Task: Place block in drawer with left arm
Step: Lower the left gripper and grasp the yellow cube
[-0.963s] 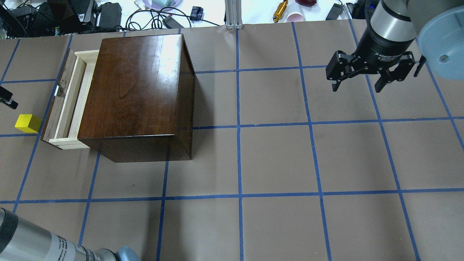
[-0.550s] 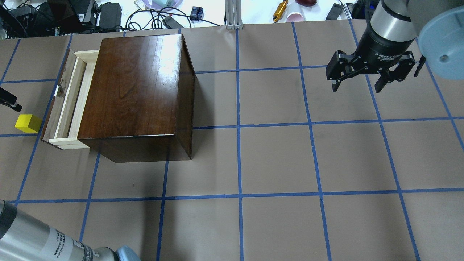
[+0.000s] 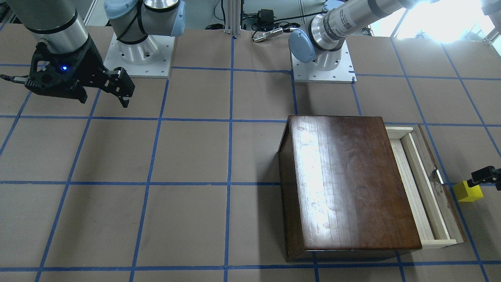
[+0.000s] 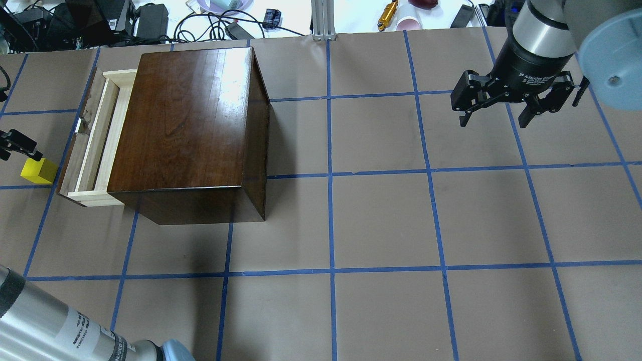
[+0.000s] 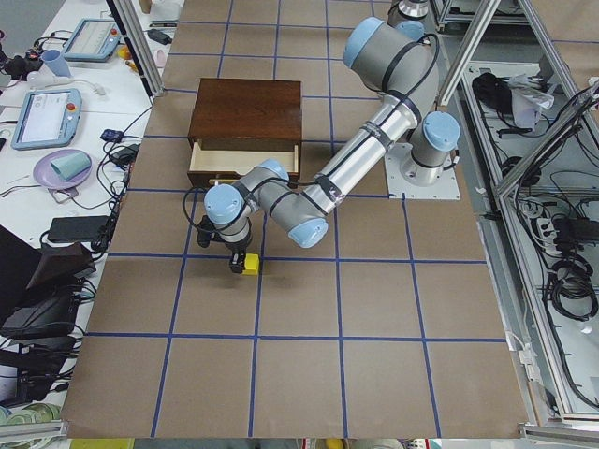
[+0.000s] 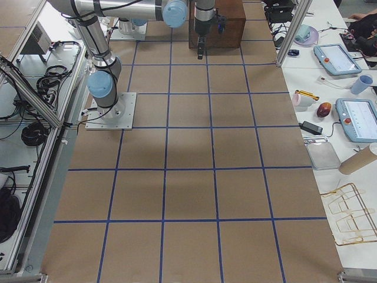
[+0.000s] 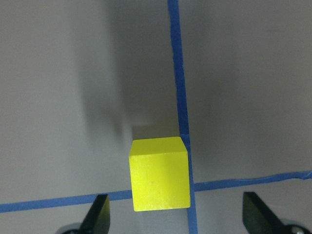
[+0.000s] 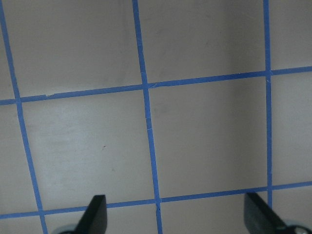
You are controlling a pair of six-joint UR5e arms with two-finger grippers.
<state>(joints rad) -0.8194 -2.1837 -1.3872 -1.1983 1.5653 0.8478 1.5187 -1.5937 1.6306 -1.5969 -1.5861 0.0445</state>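
Note:
The yellow block (image 4: 39, 170) lies on the table just left of the open drawer (image 4: 98, 135), which is pulled out of the dark wooden box (image 4: 185, 120). My left gripper (image 7: 178, 217) is open and hovers over the block (image 7: 159, 180), which lies below its fingertips (image 7: 100, 217) without touching them. In the overhead view only one of its fingers (image 4: 19, 143) shows at the left edge, just beyond the block. My right gripper (image 4: 495, 119) is open and empty, far off at the back right. The drawer (image 3: 420, 188) holds nothing that I can see.
The box stands at the back left of the table and its drawer front with a metal pull (image 3: 438, 176) faces the block (image 3: 467, 192). Blue tape lines grid the brown table. Cables and tools lie beyond the far edge (image 4: 210, 20).
My left gripper has come down closer to the block and is still over it. The block, drawer and right arm have not moved.

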